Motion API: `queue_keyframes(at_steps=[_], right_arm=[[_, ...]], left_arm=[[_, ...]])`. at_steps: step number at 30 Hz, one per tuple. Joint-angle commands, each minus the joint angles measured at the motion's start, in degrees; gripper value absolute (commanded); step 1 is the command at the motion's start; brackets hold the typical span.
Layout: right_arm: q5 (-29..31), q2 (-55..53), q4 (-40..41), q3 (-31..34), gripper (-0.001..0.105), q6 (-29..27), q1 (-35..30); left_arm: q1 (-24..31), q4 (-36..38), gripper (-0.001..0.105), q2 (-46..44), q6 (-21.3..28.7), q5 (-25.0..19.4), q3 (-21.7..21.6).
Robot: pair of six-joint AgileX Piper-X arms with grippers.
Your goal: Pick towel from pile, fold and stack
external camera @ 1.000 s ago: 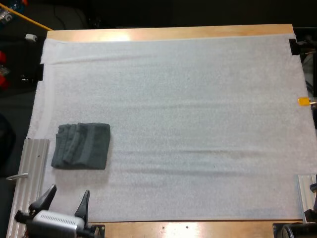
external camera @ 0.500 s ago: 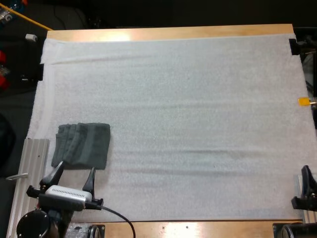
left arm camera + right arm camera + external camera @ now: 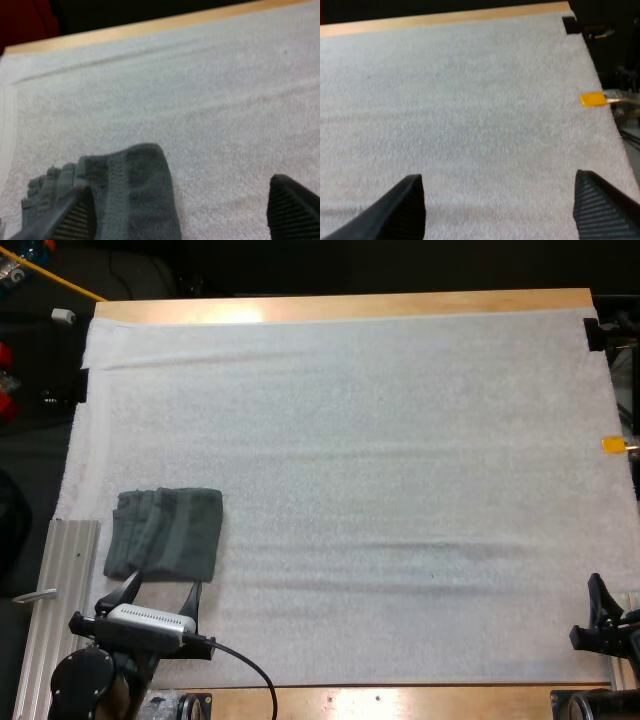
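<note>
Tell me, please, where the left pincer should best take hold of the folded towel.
Probably the near edge, from the near side, low: the towel lies flat on the mat, and the open left pincer sits just short of that edge. Layer ends show along its left side, so bite deep to catch them all.

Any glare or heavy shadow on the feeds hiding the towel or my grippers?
High view: even light on the mat, one pale glare patch on the table's far wooden edge, and the towel plainly lit. Left wrist view: no glare on the towel by the open left gripper. Right wrist view: the mat is evenly lit under the open right gripper.
</note>
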Motion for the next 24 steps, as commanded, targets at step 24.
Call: queue_keyframes(at_steps=[24], right_arm=[[-0.05, -2.2, -0.07, 0.29, 0.062, -0.54, -0.25]], left_arm=[[-0.68, -0.22, 0.068, -7.72, -0.23, -0.04, -0.24]])
